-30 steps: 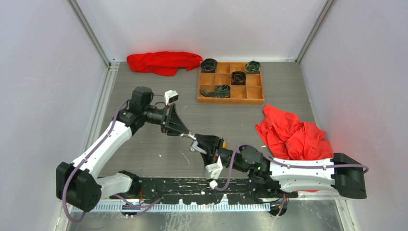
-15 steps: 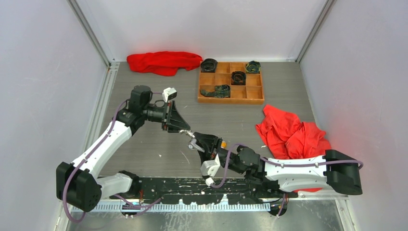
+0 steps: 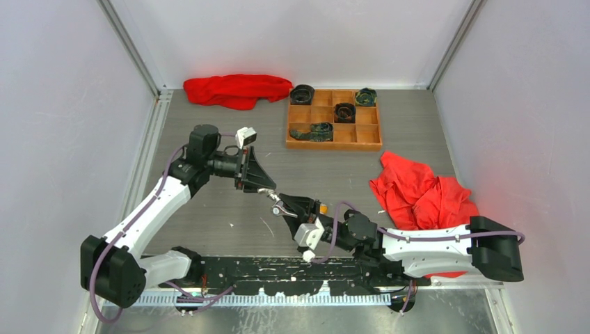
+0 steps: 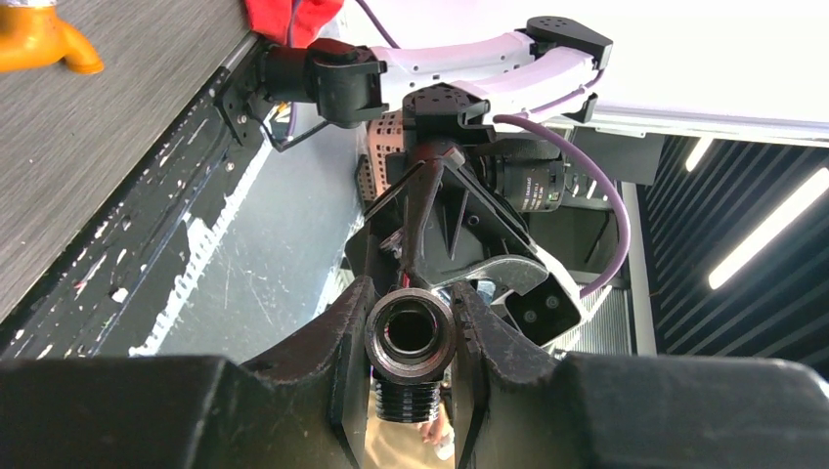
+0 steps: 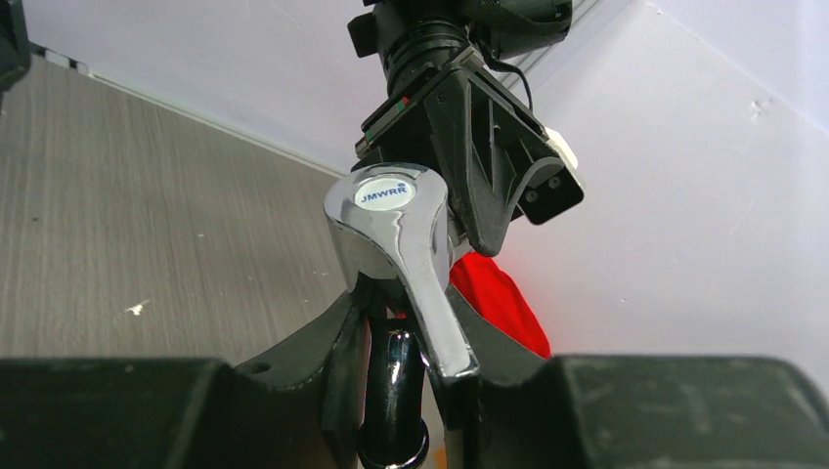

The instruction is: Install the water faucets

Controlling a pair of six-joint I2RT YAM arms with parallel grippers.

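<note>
Right gripper (image 3: 285, 208) now sits a touch further left, closer in on the left gripper (image 3: 268, 195) than a second ago (silver faucet (image 3: 277, 207) between them shifts with it). Its wrist looks rolled, so the white camera block (image 3: 308, 235) is further from the tabletop's (image 3: 209, 209) near edge.

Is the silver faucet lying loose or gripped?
Gripped by both: the left end effector clamps the threaded end of the silver faucet, and the right end effector closes on its body beneath the handle.
</note>
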